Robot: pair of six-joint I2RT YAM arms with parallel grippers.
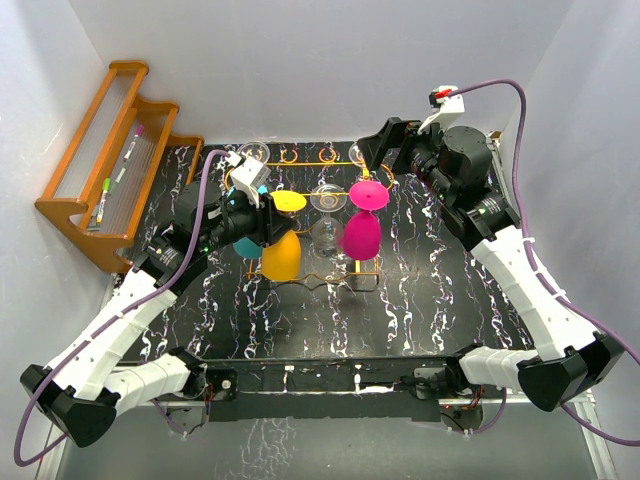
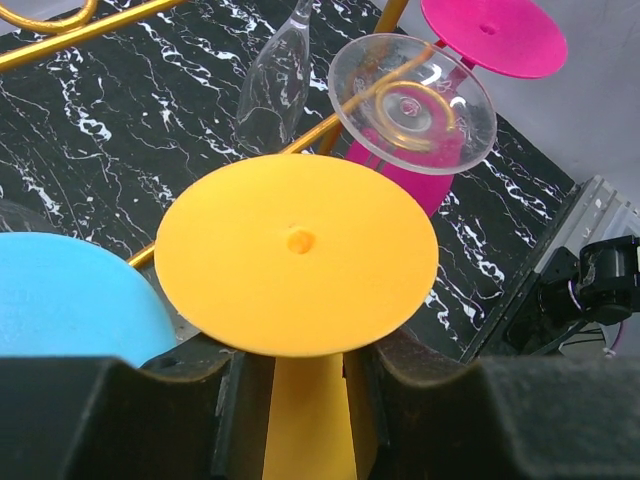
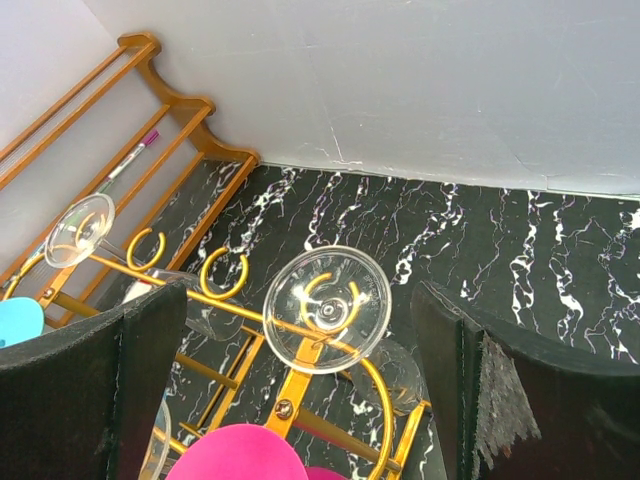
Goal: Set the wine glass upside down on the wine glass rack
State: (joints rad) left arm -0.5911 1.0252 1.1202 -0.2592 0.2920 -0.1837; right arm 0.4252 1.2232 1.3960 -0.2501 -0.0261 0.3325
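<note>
The left gripper [image 2: 308, 392] stands a little parted around the stem of the yellow wine glass [image 2: 296, 255], with thin dark gaps on either side (no clamp visible). The glass hangs foot-up in the wine glass rack [image 3: 292, 385]. A blue glass [image 2: 70, 300] crowds its left edge, cut off by the frame. A clear glass foot [image 2: 412, 105] sits just beyond, over a pink glass and a gold rod of the rack. The yellow foot hides its slot. The right gripper [image 3: 300, 350], spread wide and empty, hovers over the far rail.

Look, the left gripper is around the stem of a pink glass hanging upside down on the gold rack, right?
Not quite: that glass is yellow, not pink. The left wrist view shows the left gripper around the stem of the yellow glass, hanging upside down on the gold rack.
</note>
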